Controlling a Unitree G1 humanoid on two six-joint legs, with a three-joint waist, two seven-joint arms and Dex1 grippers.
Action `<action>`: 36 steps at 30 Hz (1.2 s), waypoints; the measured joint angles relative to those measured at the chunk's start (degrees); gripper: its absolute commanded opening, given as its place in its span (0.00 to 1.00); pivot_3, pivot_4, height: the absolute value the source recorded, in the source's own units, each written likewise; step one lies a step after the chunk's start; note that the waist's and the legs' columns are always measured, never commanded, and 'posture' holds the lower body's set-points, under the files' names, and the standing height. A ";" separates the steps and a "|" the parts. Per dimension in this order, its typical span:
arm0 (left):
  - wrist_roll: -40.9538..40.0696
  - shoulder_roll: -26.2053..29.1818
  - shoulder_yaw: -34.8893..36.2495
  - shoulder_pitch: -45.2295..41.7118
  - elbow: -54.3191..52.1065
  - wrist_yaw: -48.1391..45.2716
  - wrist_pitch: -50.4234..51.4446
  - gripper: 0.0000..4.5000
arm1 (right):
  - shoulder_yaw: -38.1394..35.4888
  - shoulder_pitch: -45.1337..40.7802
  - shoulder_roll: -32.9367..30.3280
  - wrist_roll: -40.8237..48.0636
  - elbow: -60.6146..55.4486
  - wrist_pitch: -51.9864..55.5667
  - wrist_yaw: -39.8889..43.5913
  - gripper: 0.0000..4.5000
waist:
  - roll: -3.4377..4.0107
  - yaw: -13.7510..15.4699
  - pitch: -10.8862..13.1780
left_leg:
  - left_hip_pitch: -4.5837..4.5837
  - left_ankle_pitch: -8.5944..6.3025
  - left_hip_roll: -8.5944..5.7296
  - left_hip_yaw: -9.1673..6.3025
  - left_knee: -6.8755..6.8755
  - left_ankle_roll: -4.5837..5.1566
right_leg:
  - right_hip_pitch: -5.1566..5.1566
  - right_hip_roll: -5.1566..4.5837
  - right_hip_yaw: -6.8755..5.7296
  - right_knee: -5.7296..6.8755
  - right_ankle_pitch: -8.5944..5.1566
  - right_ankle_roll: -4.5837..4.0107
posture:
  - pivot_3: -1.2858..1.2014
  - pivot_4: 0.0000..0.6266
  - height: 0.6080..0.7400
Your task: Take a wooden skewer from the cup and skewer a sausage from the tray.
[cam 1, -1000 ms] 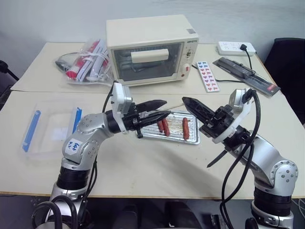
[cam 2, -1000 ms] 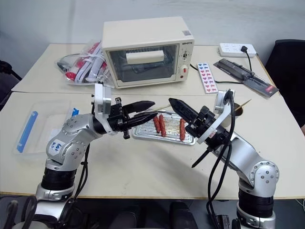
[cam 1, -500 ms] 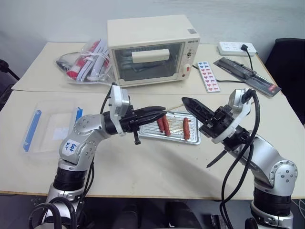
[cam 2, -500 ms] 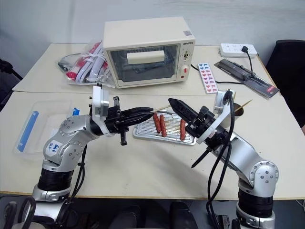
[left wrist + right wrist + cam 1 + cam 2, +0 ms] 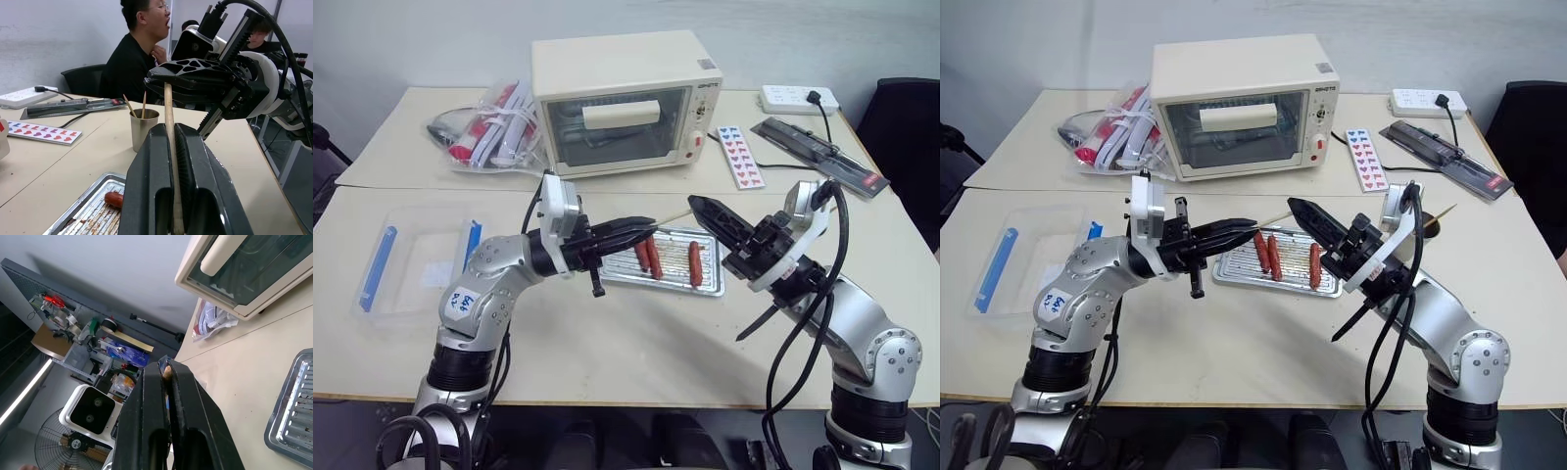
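Left gripper (image 5: 647,230): clenching one end of the thin pale wooden skewer (image 5: 170,142).
Right gripper (image 5: 695,207): clamping the skewer's other end between closed black fingers.
Skewer: spanning between both fingertips, hanging above the shallow silvery metal tray (image 5: 676,280).
Sausages (image 5: 694,262): three reddish-brown ones lying below the fingers.
Silvery metal cup (image 5: 143,128): standing beyond the right gripper.
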 measured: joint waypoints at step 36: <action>-1.74 22.48 8.48 2.75 -0.73 -9.90 7.13 0.00 | 26.22 -4.07 -12.60 -67.78 -3.86 15.72 -1.75 0.50 | 0.02 -0.09 0.01 | -0.07 0.04 -0.03 0.01 -0.16 -0.08 | -0.19 -0.01 0.04 -0.08 -0.01 -0.02 | 0.52 0.24 1.00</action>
